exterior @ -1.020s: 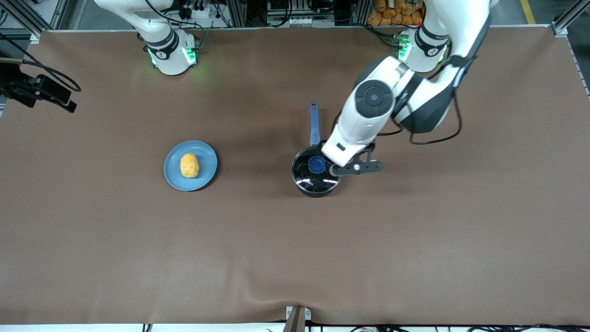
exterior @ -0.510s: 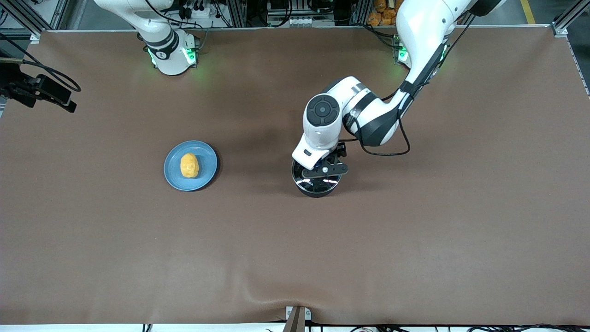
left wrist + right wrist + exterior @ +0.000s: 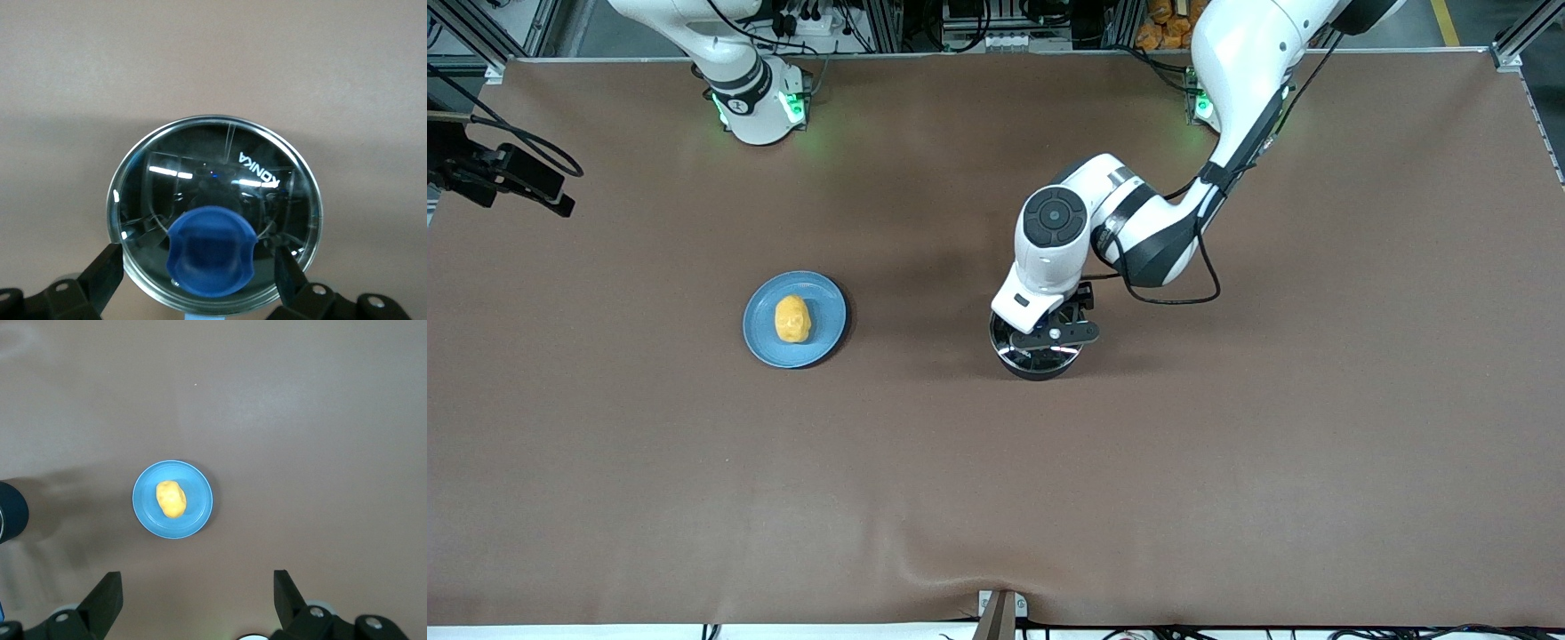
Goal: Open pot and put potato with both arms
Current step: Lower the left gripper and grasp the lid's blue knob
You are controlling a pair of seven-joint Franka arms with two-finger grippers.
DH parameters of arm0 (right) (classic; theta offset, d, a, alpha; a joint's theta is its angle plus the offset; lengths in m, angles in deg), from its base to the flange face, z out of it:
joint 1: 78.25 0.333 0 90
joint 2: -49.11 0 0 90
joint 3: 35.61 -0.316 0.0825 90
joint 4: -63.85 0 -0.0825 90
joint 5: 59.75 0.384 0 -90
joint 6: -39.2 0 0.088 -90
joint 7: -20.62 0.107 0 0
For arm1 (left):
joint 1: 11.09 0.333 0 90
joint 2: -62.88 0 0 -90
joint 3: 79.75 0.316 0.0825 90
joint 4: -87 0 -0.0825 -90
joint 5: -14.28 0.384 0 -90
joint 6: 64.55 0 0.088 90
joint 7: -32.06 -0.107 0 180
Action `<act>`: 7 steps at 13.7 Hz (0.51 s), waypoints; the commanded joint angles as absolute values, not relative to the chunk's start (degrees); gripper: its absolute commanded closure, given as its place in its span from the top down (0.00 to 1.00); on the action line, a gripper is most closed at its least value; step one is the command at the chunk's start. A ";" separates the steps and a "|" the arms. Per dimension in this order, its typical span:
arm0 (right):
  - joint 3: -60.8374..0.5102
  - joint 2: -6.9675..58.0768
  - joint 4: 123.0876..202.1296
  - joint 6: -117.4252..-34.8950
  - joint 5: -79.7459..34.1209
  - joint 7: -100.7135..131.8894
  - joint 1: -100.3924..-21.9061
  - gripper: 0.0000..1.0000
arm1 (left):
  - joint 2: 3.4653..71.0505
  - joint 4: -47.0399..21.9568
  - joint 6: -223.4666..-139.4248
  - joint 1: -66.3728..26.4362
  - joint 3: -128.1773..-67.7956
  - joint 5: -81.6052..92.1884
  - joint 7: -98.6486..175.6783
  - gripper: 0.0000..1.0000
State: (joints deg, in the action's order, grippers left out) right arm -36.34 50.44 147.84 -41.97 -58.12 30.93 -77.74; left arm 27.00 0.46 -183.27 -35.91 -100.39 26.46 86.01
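The black pot (image 3: 1037,359) stands mid-table with its glass lid (image 3: 200,180) on it, and my left arm hides its handle. My left gripper (image 3: 1049,334) hangs open right over the lid. Its fingers (image 3: 107,263) stand on either side of the blue knob (image 3: 210,257), well apart from it. The yellow potato (image 3: 792,318) lies on a light-blue plate (image 3: 823,338), toward the right arm's end of the table. My right gripper (image 3: 198,583) is open and empty, high over the table beside the plate (image 3: 197,517) and potato (image 3: 171,499). It is in the front view.
A brown cloth (image 3: 1227,462) covers the whole table. My black right gripper (image 3: 507,178) sticks in over the table's edge at the right arm's end. A metal clamp (image 3: 1000,613) sits at the table edge nearest the front camera.
My left arm has swung in toward the pot, carrying its open gripper from beside the lid to right over the knob. The potato, plate and pot have not moved.
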 commanded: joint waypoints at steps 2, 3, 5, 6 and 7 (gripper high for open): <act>-36.93 51.66 149.02 -42.10 -57.11 31.43 -78.78 1.00 | 24.65 1.92 -185.39 -36.41 -100.40 28.69 86.64 1.00; -36.93 51.66 149.02 -42.10 -57.11 31.43 -78.77 1.00 | 24.21 1.92 -185.48 -36.84 -100.40 29.39 86.91 1.00; -36.93 51.66 149.02 -42.10 -57.11 31.43 -78.86 1.00 | 23.94 1.92 -185.57 -36.85 -100.40 29.40 86.91 1.00; -36.93 51.66 149.02 -42.10 -57.11 31.43 -78.78 1.00 | 23.94 1.92 -185.66 -36.93 -100.40 29.40 86.91 1.00; -36.93 51.66 149.02 -42.01 -57.11 31.43 -78.77 1.00 | 23.94 1.92 -185.66 -36.85 -100.40 29.31 86.99 1.00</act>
State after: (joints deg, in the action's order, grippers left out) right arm -36.34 50.44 147.84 -41.97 -58.12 30.93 -77.74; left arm 24.61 0.50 -185.58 -36.47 -100.44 27.65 86.01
